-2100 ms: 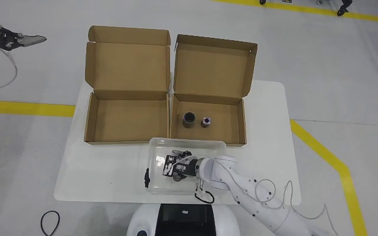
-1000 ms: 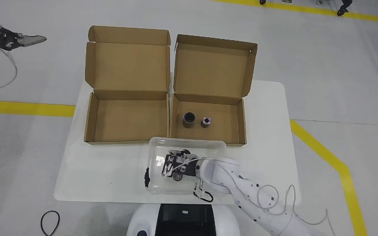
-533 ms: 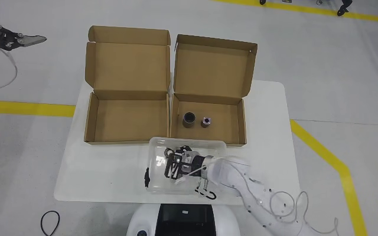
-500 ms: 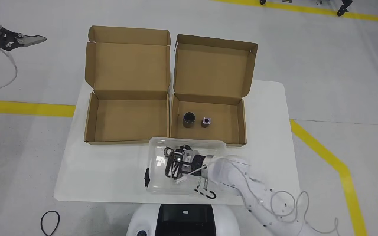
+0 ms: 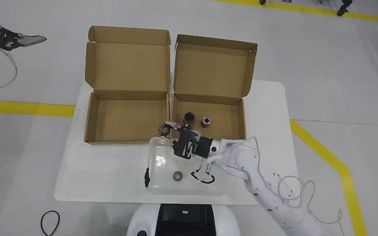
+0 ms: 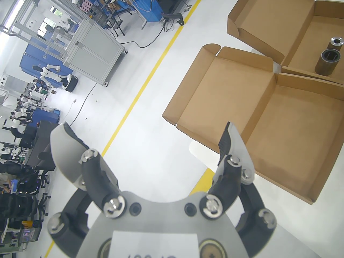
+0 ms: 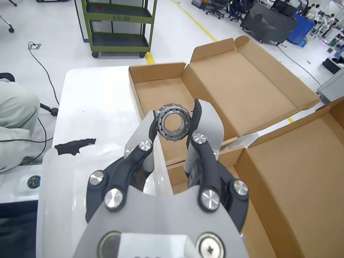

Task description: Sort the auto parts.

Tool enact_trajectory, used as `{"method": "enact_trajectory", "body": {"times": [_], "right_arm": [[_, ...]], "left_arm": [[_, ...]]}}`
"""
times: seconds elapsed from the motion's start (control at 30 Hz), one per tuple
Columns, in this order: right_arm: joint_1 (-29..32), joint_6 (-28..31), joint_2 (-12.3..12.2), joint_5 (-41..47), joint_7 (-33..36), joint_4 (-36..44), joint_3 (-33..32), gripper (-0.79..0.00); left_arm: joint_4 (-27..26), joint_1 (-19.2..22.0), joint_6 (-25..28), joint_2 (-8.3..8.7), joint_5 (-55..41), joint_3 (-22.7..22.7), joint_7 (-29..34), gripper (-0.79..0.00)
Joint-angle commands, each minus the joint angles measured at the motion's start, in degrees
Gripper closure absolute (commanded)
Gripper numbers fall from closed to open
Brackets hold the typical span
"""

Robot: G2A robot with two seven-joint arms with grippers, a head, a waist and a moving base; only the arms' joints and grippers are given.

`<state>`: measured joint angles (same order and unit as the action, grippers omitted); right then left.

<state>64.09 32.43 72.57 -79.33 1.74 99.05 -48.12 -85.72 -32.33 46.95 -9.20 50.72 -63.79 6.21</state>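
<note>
The right gripper [image 7: 174,119] squeezes the round silver metal ring [image 7: 173,125] above where the left brown cardboard box [image 5: 127,121] meets the right brown cardboard box [image 5: 227,125], so a slip could drop it in the wrong one.

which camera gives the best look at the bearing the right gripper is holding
The right wrist view: the bearing sits close and face-on, pinched in the right gripper, with its rollers and bore plain to see. The top view shows it as a small speck at the gripper's tip. The left wrist view looks at the boxes instead.
</note>
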Motion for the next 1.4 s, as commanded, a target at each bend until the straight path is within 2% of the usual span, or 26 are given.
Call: {"method": "enact_trajectory", "body": {"times": [0.0, 0.4, 1.13, 1.37], "right_arm": [[-1.10, -0.15, 0.19, 0.79, -0.72, 0.18, -0.27, 0.000], [-5.39, 0.28, 0.64, 4.11, -3.69, 3.23, -3.85, 0.000], [-8.85, 0.79, 0.42, 4.97, 5.54, 13.83, -8.64, 0.000], [-9.07, 0.39, 0.69, 4.84, 6.29, 12.06, -7.40, 0.000]], "left_arm": [[0.00, 0.00, 0.00, 0.00, 0.00, 0.00, 0.00, -0.785], [0.00, 0.00, 0.00, 0.00, 0.00, 0.00, 0.00, -0.785], [0.00, 0.00, 0.00, 0.00, 0.00, 0.00, 0.00, -0.785], [0.00, 0.00, 0.00, 0.00, 0.00, 0.00, 0.00, -0.785]]}}
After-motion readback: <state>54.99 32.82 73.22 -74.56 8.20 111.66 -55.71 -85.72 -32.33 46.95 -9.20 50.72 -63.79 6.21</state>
